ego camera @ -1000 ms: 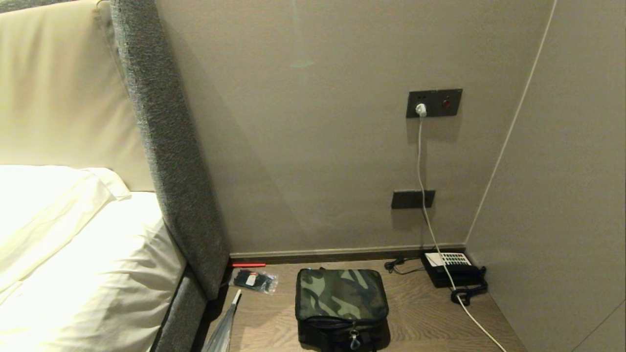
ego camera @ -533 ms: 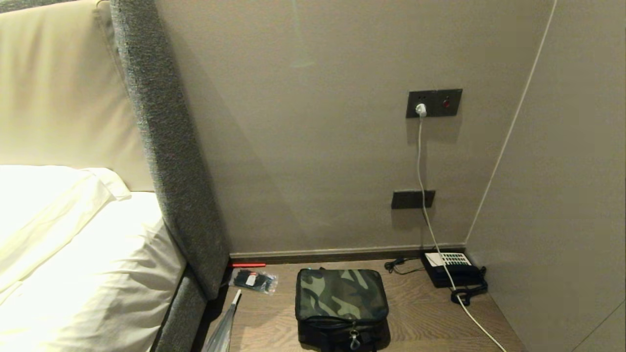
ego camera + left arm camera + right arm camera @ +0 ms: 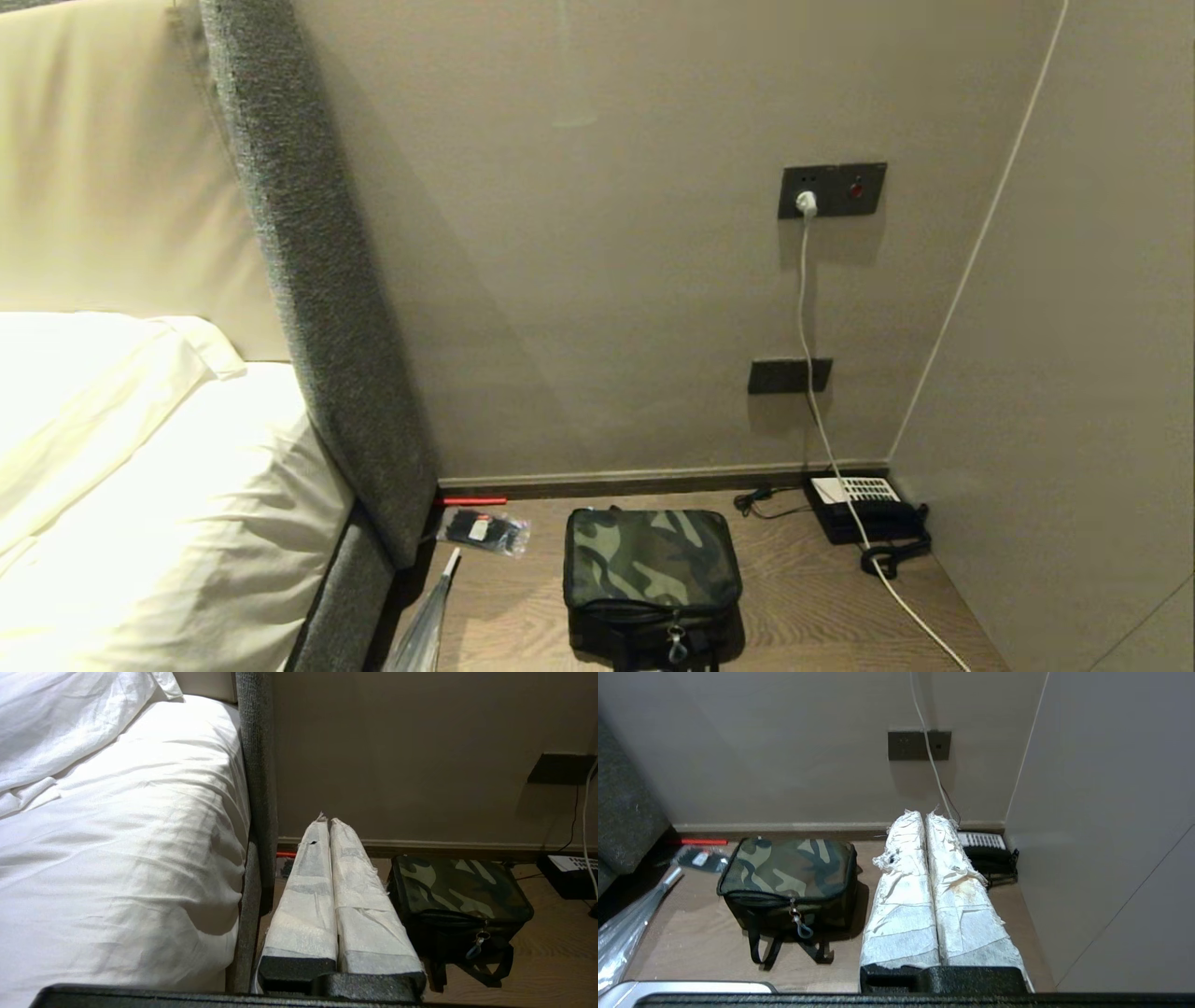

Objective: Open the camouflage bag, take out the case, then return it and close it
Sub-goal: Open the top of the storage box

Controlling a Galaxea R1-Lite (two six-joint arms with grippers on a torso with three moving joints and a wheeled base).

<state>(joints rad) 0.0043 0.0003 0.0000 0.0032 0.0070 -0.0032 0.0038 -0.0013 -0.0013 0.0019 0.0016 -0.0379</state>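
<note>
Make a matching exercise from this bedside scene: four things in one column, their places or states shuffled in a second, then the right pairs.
Things:
1. camouflage bag
2. black telephone
3. white plug
4. right gripper

Places or states:
A. in the upper wall socket
B. shut, holding nothing
C. in the corner where the two walls meet
D. zipped closed, mid-tabletop

Pairs: 1-D, 2-C, 3-A, 4-B

Dim, warm room light; the white bedding glares overexposed on the left, soft shadows along the wall.
</note>
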